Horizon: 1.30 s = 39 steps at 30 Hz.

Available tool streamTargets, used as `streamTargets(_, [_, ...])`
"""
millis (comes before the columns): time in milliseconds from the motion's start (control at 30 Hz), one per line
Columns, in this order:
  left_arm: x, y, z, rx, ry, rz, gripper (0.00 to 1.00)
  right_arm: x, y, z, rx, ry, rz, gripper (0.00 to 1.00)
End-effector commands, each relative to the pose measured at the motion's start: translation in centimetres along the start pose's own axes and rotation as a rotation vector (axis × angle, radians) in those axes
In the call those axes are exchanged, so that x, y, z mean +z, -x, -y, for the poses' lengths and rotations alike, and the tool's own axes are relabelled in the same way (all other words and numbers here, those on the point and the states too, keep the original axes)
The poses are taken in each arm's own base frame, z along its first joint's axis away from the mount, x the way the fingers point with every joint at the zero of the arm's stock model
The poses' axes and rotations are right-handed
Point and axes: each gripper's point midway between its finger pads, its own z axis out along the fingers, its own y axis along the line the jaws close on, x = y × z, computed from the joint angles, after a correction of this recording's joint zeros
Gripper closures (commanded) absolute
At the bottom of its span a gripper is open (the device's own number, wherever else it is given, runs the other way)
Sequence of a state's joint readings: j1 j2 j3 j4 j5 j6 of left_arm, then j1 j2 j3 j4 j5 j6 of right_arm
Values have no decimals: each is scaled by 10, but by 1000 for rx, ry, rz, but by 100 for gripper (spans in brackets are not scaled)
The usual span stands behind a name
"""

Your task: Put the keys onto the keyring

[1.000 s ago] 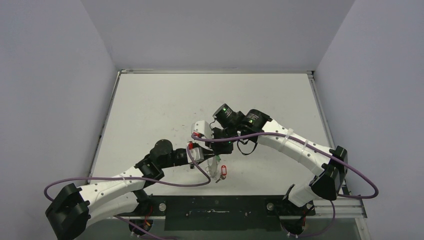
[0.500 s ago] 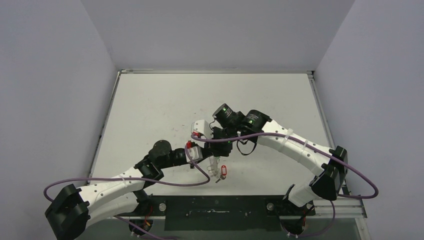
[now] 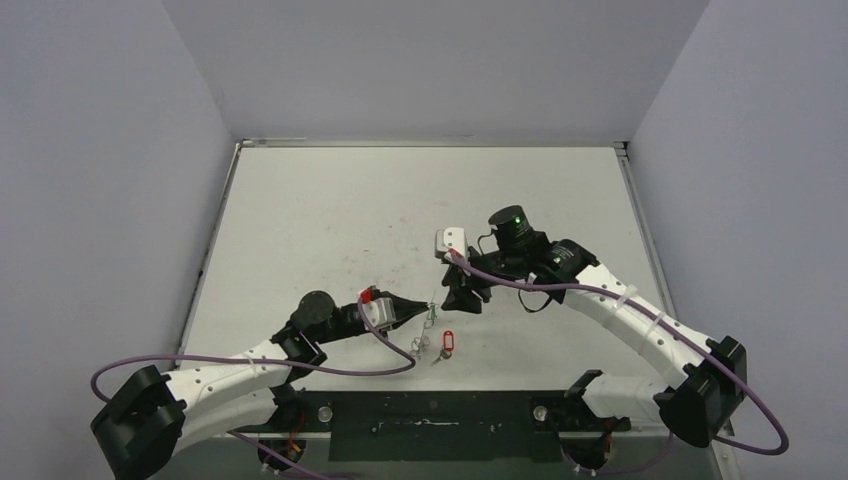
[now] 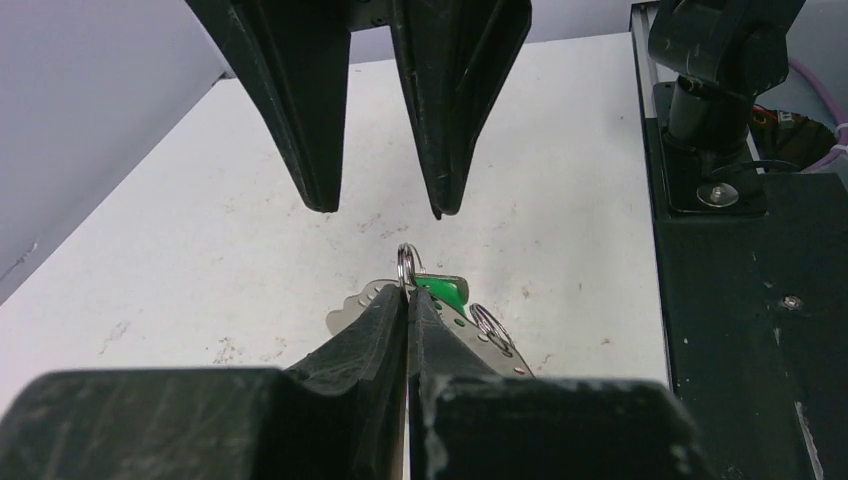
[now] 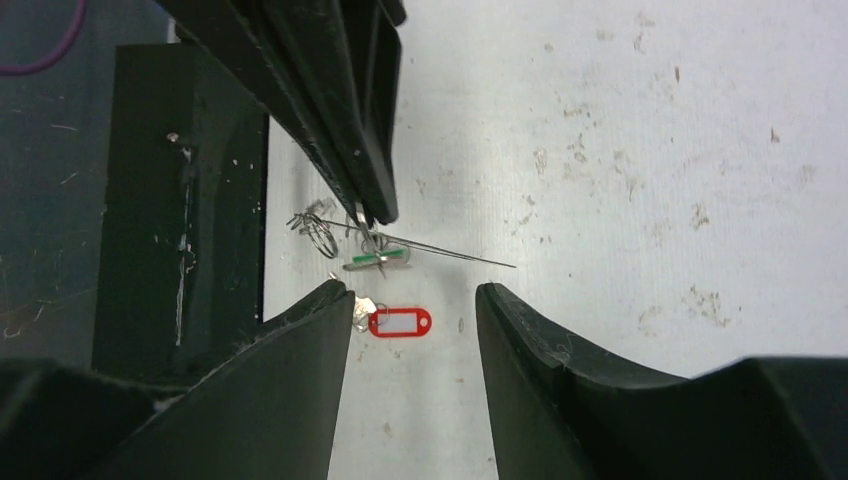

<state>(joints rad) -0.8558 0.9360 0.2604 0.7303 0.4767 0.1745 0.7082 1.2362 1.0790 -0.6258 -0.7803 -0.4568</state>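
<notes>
Keyring (image 5: 450, 252) apparently pinched in left claw (image 4: 407, 293).

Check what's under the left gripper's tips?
The shut left gripper seems to nip a small ring. Beneath it, the green tag and bits of silver key hang above the table. The fingers cover the rest of that key.

green-tagged key (image 5: 385, 262) on edge, red-tagged key (image 5: 400, 321) lying flat

Shows a white surface (image 3: 330, 215), scuffed and flecked with dark specks. Carries near its front edge a red-tagged key (image 5: 398, 321), lying flat, with a small coil of thin wire (image 5: 318, 232) hanging close by.
</notes>
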Motion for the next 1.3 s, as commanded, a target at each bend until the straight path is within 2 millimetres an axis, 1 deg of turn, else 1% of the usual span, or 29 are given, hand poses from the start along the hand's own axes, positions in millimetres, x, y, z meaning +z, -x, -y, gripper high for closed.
streamTargets(0, [5, 39, -4, 59, 2, 144, 100, -2, 36, -10, -167, 66, 182, 52])
streamTargets(133, [4, 42, -4, 69, 4, 158, 100, 1, 33, -16, -179, 101, 199, 56])
streamTargets(233, [3, 44, -4, 73, 4, 163, 100, 3, 30, -17, -179, 104, 199, 59])
streamTargets(467, [4, 45, -4, 73, 1, 164, 100, 8, 31, -14, -155, 98, 220, 73])
streamTargets(567, [4, 45, -4, 72, 1, 164, 100, 9, 32, -13, -150, 103, 225, 76])
streamTargets(833, [5, 44, -4, 69, 1, 157, 100, 9, 36, -14, -147, 108, 245, 77])
streamTargets(867, [5, 44, -5, 69, 2, 157, 100, 9, 35, -14, -146, 109, 245, 78])
streamTargets(1000, [4, 45, -4, 69, 1, 159, 100, 9, 34, -15, -138, 116, 236, 99])
streamTargets(1167, [2, 45, -6, 72, 13, 156, 100, 7, 33, -16, -125, 112, 212, 100])
streamTargets(1200, [1, 46, -7, 72, 21, 157, 100, 6, 32, -15, -118, 102, 201, 100])
streamTargets(1267, [-1, 47, -9, 74, 38, 153, 87, 4, 29, -13, -98, 88, 168, 100])
